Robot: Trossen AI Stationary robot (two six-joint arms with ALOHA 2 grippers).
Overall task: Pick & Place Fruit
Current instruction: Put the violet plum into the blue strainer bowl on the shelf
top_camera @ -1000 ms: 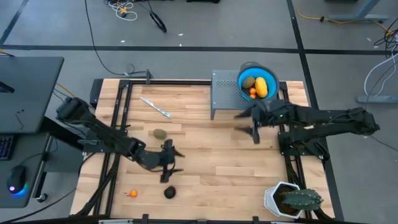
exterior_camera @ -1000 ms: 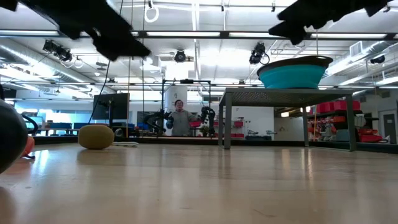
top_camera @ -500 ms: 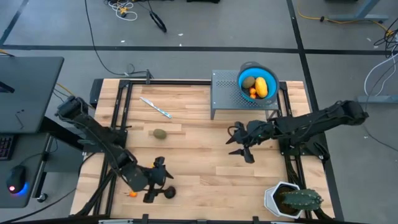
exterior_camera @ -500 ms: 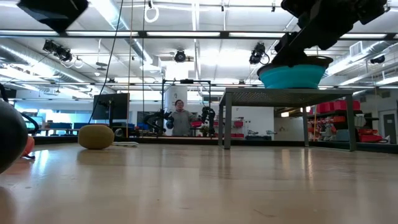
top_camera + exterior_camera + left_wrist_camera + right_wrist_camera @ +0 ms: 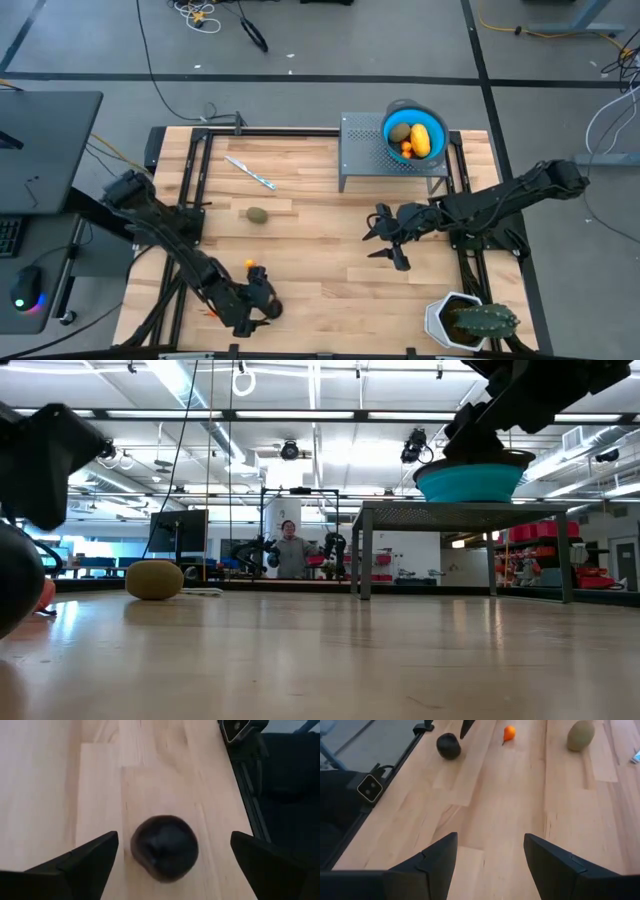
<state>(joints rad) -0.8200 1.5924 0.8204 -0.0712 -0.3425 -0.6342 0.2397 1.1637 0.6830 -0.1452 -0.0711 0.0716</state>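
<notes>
At the bench's near-left corner, the left gripper [image 5: 170,865] has come down from mid-bench and spread its fingers wide either side of the near-black round fruit [image 5: 165,847], not touching it. An orange-red bit [image 5: 250,265] lies just beside the arm. An olive-brown oval [image 5: 257,214] sits left of centre. The right gripper [image 5: 385,240] has drawn back to mid-bench, jaws parted, empty. The blue bowl [image 5: 395,112] on the grey stand [image 5: 360,150] holds yellow, olive and orange fruit. A silvery stick [image 5: 250,172] lies toward the far edge.

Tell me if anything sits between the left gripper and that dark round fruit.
Nothing visible does. The left gripper is open right over the dark round fruit, a finger on either side, with only bare table around it.
</notes>
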